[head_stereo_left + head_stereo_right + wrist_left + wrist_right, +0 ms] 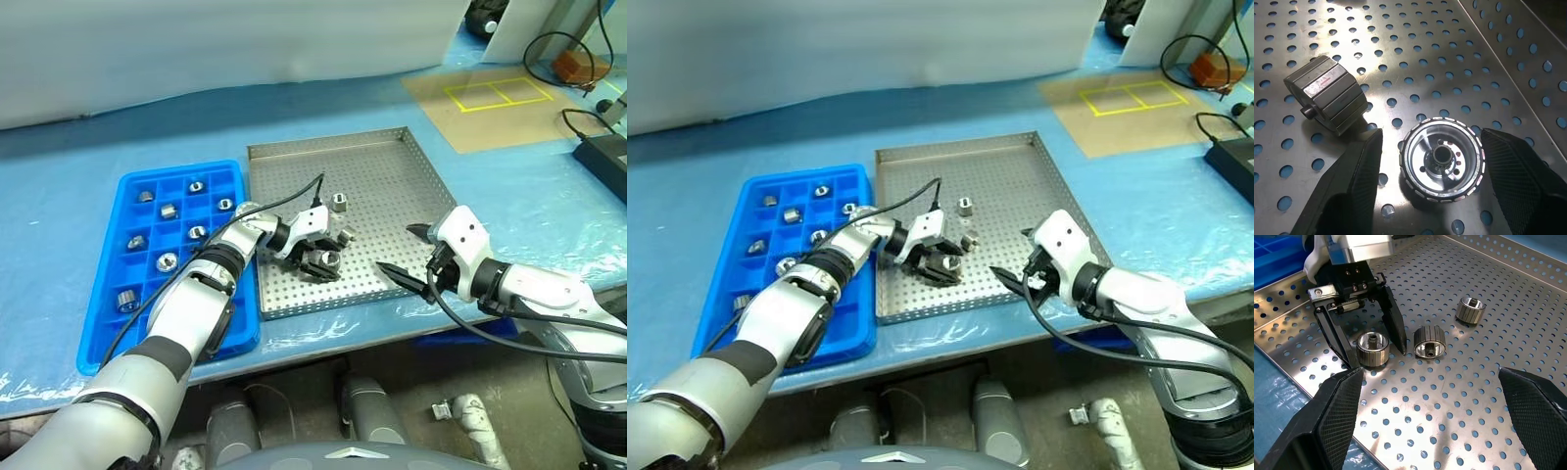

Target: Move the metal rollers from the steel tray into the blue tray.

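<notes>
— Right wrist view: what was seen on the steel tray (1528,293)?

— Three metal rollers (1429,341) were seen on its perforated floor. The left gripper (1374,348) was lowered over one of them, with a black finger set on each side; whether the fingers pressed it could not be told. A second roller lay just beside it, a third further off.

— And the right gripper (405,257)?

— It was held above the tray's near right part, jaws spread wide, nothing between them.

— Where was the blue tray (106,257)?

— It was placed against the steel tray's left rim, with several rollers already dropped singly into its square compartments.
</notes>
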### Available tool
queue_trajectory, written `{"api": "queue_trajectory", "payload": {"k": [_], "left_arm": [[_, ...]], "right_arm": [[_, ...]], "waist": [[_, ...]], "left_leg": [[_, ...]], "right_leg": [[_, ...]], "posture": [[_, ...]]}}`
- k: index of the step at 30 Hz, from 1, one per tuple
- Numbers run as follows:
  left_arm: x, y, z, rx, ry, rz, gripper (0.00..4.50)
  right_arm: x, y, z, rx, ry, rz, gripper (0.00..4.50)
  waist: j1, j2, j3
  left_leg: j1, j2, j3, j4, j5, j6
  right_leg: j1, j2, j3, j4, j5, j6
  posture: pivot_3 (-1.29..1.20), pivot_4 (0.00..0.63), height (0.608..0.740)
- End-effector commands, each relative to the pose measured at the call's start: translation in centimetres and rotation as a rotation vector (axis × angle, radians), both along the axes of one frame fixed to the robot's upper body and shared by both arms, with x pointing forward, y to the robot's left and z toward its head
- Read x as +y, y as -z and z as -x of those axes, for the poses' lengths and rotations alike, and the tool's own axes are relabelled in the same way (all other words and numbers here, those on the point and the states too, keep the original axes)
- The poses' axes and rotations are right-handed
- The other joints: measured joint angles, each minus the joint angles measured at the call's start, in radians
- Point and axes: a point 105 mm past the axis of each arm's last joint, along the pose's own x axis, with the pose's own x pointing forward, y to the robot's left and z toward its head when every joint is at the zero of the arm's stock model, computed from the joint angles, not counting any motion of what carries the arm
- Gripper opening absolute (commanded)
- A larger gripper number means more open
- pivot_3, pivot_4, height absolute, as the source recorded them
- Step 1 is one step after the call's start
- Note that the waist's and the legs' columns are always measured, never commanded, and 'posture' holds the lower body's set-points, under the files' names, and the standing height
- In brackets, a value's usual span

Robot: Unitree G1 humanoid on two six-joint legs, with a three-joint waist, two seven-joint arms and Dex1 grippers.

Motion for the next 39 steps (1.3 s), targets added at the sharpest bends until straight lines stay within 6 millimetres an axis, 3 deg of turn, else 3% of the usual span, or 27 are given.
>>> {"api": "queue_trajectory", "payload": {"k": [1,3,6,12,19,23,27,31,35,39], "left_arm": [[0.0,0.6,0.4,0.003,0.016,-0.01,3.19],[0.2,0.8,0.3,-0.009,0.012,-0.023,2.8],[0.0,0.8,-0.1,-0.034,-0.023,-0.017,1.83],[-0.3,-0.2,-0.6,-0.072,-0.039,0.023,1.75],[0.0,-4.5,-1.7,-0.078,-0.094,0.248,1.75],[2.9,-5.4,-1.1,-0.009,-0.145,0.376,1.75],[8.0,-4.5,0.1,-0.028,-0.288,0.348,1.75],[11.1,-5.2,1.3,-0.063,-0.388,0.322,1.75],[14.1,-6.8,1.9,-0.135,-0.517,0.326,1.75],[15.6,-7.8,2.7,-0.176,-0.604,0.347,1.75]], "right_arm": [[0.2,-1.0,-0.1,-0.047,-0.016,0.011,4.5],[0.2,-0.9,-0.1,-0.047,-0.016,0.012,4.5],[0.3,-1.0,-0.2,-0.049,-0.017,0.009,4.5],[0.5,-0.9,-0.5,-0.051,-0.022,0.008,4.5],[1.0,-1.1,-1.0,-0.054,-0.063,0.002,4.5],[1.5,-1.2,-1.7,-0.053,-0.102,-0.01,4.5],[3.8,-1.4,-3.2,-0.056,-0.216,-0.043,4.5],[5.9,-2.1,-4.5,-0.067,-0.332,-0.071,4.5],[8.4,-2.4,-5.7,-0.073,-0.466,-0.072,4.5],[10.4,-2.0,-6.4,-0.075,-0.565,-0.055,4.5]], "waist": [[0.0,0.0,0.0],[0.0,0.0,0.0],[0.0,0.0,0.0],[0.0,0.0,0.0],[0.001,0.0,0.0],[0.0,0.0,0.0],[0.003,0.001,0.0],[0.016,0.001,0.001],[0.053,0.002,0.002],[0.111,0.002,0.003]], "left_leg": [[0.0,0.0,0.0,0.0,0.0,0.0],[0.0,0.0,0.0,0.0,0.0,0.0],[0.001,0.0,0.0,0.0,0.0,0.0],[0.001,0.0,0.0,0.004,-0.001,0.001],[0.0,0.0,0.0,0.003,-0.001,0.001],[0.0,0.001,0.0,0.0,-0.001,0.001],[0.004,0.003,0.0,-0.005,0.0,-0.001],[0.004,0.004,-0.001,-0.007,0.003,-0.005],[0.005,0.004,-0.001,-0.007,0.003,-0.007],[0.004,0.004,-0.001,-0.008,0.004,-0.007]], "right_leg": [[0.0,0.0,0.0,0.0,0.0,0.0],[0.001,0.0,0.0,0.0,0.0,0.0],[0.001,0.0,0.0,0.0,0.0,0.0],[0.003,-0.001,0.001,0.0,0.001,-0.001],[0.001,-0.001,0.001,0.0,0.001,-0.001],[0.0,-0.001,0.001,-0.001,0.001,-0.001],[-0.001,0.002,0.0,0.0,0.001,-0.001],[-0.002,0.002,-0.001,0.001,0.001,-0.003],[-0.002,0.002,-0.001,0.003,0.002,-0.004],[-0.003,0.002,-0.002,0.003,0.002,-0.004]], "posture": [[-0.69,0.15,0.74],[-0.69,0.15,0.74],[-0.68,0.15,0.74],[-0.67,0.15,0.74],[-0.6,0.15,0.74],[-0.51,0.15,0.74],[-0.36,0.15,0.74],[-0.24,0.15,0.74],[-0.1,0.15,0.74],[0.0,0.15,0.74]]}}
